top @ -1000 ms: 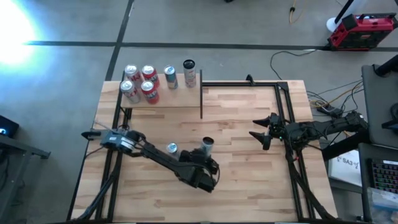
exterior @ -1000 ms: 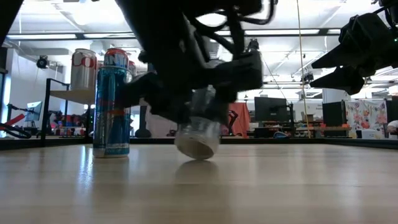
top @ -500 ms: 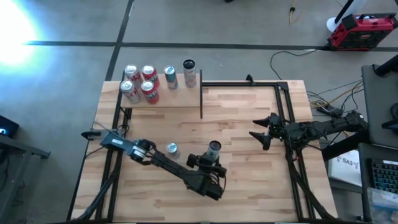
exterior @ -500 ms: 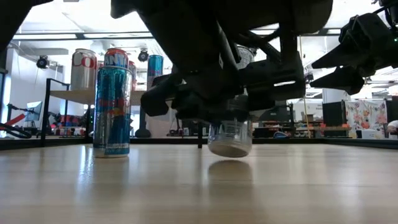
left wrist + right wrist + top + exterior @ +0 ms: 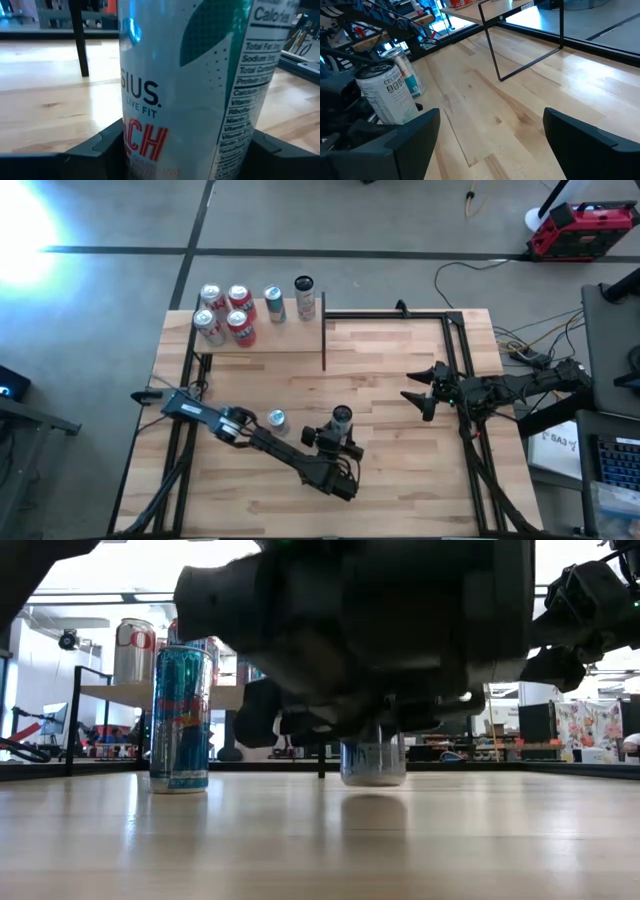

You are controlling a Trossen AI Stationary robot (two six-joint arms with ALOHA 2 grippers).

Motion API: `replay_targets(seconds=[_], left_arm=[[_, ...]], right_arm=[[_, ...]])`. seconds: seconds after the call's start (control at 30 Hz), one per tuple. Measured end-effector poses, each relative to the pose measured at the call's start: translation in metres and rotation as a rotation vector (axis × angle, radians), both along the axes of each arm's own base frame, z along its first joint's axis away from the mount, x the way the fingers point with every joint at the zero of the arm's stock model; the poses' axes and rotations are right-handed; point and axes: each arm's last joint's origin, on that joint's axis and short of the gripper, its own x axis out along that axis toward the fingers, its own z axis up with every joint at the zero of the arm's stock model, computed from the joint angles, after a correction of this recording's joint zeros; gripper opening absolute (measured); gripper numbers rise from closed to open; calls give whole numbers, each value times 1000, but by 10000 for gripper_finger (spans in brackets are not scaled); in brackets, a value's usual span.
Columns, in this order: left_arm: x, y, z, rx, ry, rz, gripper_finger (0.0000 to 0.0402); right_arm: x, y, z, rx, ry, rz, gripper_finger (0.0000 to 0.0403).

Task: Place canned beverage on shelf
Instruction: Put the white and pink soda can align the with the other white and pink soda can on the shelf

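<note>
Left gripper [image 5: 340, 442] is low over the near-middle of the striped butcher-block tabletop [image 5: 400, 480], its dark fingers [image 5: 100, 145] set on either side of a tall white and teal beverage can [image 5: 342, 418] with nutrition print on its side. The can is upright with its base slightly above the wood; fingers hold it at both flanks. Just beside it, toward the left arm's base, a slim blue and silver energy drink can [image 5: 181, 718] stands upright on the table, apart from the gripper. The pale wood shelf board with thin black metal frame [image 5: 285, 335] is at the far left corner, raised on its legs, carrying four red and silver soda cans [image 5: 225, 313], one blue-silver can [image 5: 274, 303] and one dark-topped can [image 5: 305, 296], all upright. Right gripper [image 5: 422, 393] hangs over the right side of the table, well apart from the cans, fingers spread wide with nothing between them.
</note>
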Motion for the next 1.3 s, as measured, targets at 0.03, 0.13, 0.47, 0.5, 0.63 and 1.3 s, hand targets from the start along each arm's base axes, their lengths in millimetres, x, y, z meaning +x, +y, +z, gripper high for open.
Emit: replay_targets(seconds=[0.03, 0.13, 0.47, 0.5, 0.63, 1.3], left_arm=[[0, 0, -3, 14, 1, 1, 241], [0, 1, -10, 42, -3, 3, 241], [0, 3, -24, 103, -42, 14, 243], [0, 4, -24, 104, -39, 14, 244], [0, 4, -24, 120, -29, 12, 256], [7, -12, 16, 50, 103, -21, 396]], right_arm=[[0, 0, 0, 0, 0, 0, 336], [0, 0, 0, 0, 0, 0, 336], [0, 0, 0, 0, 0, 0, 336], [0, 0, 0, 0, 0, 0, 336], [0, 0, 0, 0, 0, 0, 336], [0, 0, 0, 0, 0, 0, 336]])
